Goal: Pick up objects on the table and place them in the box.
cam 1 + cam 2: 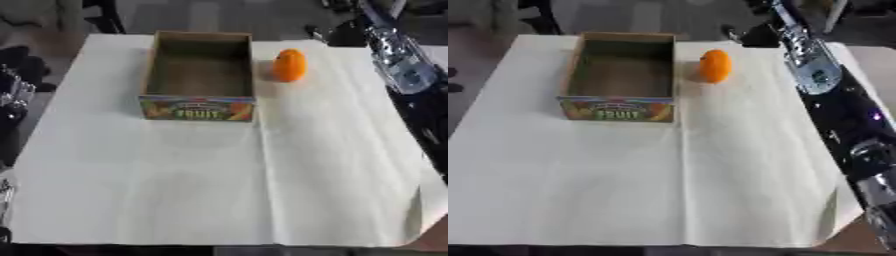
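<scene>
**Right arm along the counter's right edge, orange beside the box**

The right arm (pixel 824 85) comes in from the lower right and runs up along the right edge of the counter (pixel 667 190), silver near the far end and black nearer the camera. At its far end, near the far right corner, a dark shape that may be the right robot hand (pixel 754 34) hangs off the counter's far edge; whether its fingers are spread or pressed together cannot be told, and nothing shows in it. The left robot hand cannot be made out: only dark and silver parts of the left arm (pixel 12 95) show at the left edge of the left eye view, off the counter.

The orange fruit (pixel 290 65) stands on the counter near its far edge, just beside the right wall of the box and apart from the arm. The cardboard box (pixel 199 107) sits open-topped near the middle of the far edge, its printed front face reading "FRUIT". Its inside looks bare. A pale cloth covers the counter, with a crease running from near the box's front right corner toward the near edge.
</scene>
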Tool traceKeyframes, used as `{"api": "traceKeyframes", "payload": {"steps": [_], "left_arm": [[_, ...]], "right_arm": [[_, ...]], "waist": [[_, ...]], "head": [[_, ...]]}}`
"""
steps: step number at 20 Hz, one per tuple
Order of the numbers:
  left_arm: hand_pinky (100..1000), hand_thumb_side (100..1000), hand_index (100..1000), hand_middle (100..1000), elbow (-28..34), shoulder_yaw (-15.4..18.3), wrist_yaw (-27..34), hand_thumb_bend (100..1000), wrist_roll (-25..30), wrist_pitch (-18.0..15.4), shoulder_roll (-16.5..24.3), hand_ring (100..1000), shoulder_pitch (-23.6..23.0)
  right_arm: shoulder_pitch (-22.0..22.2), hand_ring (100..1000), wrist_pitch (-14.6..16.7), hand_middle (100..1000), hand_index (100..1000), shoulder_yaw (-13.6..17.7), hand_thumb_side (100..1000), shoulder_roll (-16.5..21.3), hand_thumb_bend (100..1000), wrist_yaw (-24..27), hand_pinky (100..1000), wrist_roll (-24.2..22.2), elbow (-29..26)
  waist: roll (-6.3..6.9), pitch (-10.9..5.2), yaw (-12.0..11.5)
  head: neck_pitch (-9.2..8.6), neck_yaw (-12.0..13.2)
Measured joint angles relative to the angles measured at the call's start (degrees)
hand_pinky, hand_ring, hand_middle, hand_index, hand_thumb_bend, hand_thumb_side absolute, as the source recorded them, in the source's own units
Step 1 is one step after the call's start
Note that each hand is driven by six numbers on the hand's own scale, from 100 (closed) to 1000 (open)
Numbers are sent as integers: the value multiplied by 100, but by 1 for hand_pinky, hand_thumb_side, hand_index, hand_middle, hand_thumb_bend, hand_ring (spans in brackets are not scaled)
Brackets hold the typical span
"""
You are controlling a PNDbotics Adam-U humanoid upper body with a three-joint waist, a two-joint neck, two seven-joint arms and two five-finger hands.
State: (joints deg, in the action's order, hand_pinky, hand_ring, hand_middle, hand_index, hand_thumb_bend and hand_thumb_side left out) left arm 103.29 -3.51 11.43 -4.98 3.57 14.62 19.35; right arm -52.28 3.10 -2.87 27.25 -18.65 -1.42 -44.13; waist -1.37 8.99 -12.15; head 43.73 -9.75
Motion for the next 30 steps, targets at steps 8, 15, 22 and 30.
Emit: {"api": "traceKeyframes", "payload": {"steps": [8, 15, 22, 30], "left_arm": [[618, 407, 729, 593, 36, -21, 1, 564, 24, 17, 0, 675, 72], [618, 407, 729, 593, 58, -45, 3, 563, 39, 23, 0, 677, 80], [618, 409, 729, 593, 64, -47, 5, 563, 55, 32, -1, 676, 88], [618, 409, 729, 593, 64, -48, 8, 563, 58, 33, -3, 676, 93]], "right_arm": [[-192, 898, 106, 830, 870, 225, 296, -189, 460, -686, 738, 209, 1003], [-222, 888, 162, 821, 869, 265, 316, -297, 449, -840, 728, 220, 1316], [-282, 794, 164, 734, 818, 267, 233, -389, 435, -1032, 650, 267, 1385], [-285, 560, 18, 505, 635, 263, 100, -462, 276, -1439, 399, 594, 1398]], "waist": [[-1, 79, -161], [5, 90, -163], [22, 110, -215], [33, 111, -228]], "head": [[-4, -99], [-4, -104], [-8, -165], [-35, -205]]}}
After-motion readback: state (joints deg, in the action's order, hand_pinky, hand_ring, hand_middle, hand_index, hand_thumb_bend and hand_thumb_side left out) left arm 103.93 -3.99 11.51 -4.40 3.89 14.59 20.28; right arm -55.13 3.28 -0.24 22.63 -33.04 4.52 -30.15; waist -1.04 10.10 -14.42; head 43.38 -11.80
